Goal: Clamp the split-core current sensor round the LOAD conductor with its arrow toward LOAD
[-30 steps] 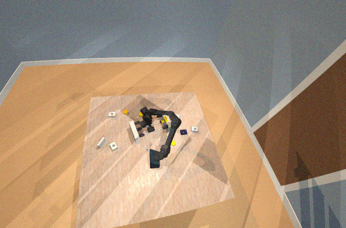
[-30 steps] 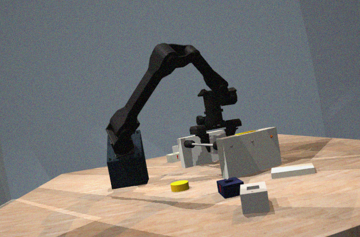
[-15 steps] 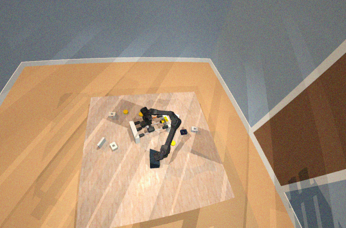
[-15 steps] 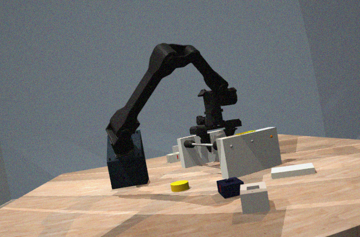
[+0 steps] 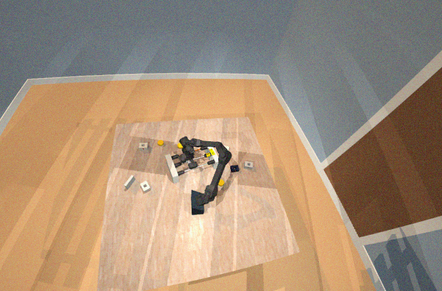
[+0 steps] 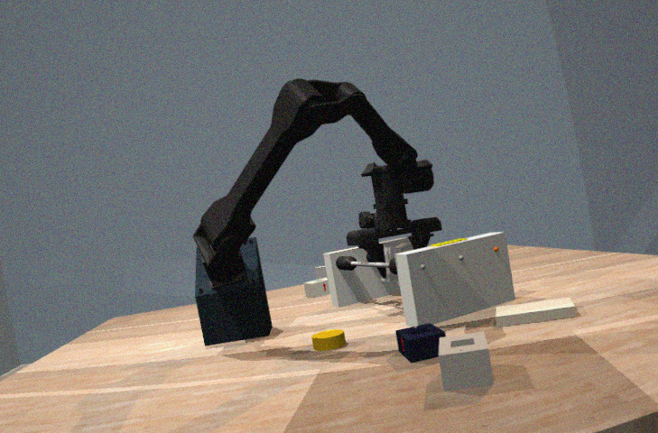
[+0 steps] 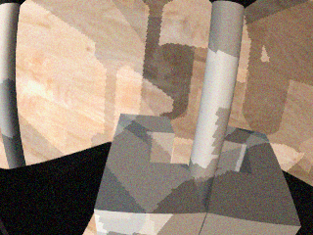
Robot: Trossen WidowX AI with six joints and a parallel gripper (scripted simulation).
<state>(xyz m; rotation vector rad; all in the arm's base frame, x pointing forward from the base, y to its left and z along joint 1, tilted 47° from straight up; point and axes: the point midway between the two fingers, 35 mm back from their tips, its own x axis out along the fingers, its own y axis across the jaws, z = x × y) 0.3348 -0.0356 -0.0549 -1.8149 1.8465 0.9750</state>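
Gripper (image 6: 391, 250) at frame centre gripping grey split-core sensor (image 7: 196, 215), sensor sitting around grey conductor (image 7: 211, 101); yellow disc (image 6: 329, 339) lying lower centre.

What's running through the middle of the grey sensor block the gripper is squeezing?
A pale grey conductor rod enters the grey split-core sensor block from above, between its two halves. The block hides the stretch inside. The black gripper is shut on the block.

The sensor (image 7: 196, 215) sits round a conductor (image 7: 211, 92) between two end plates (image 6: 454, 275) — end effector (image 6: 391, 244) above.
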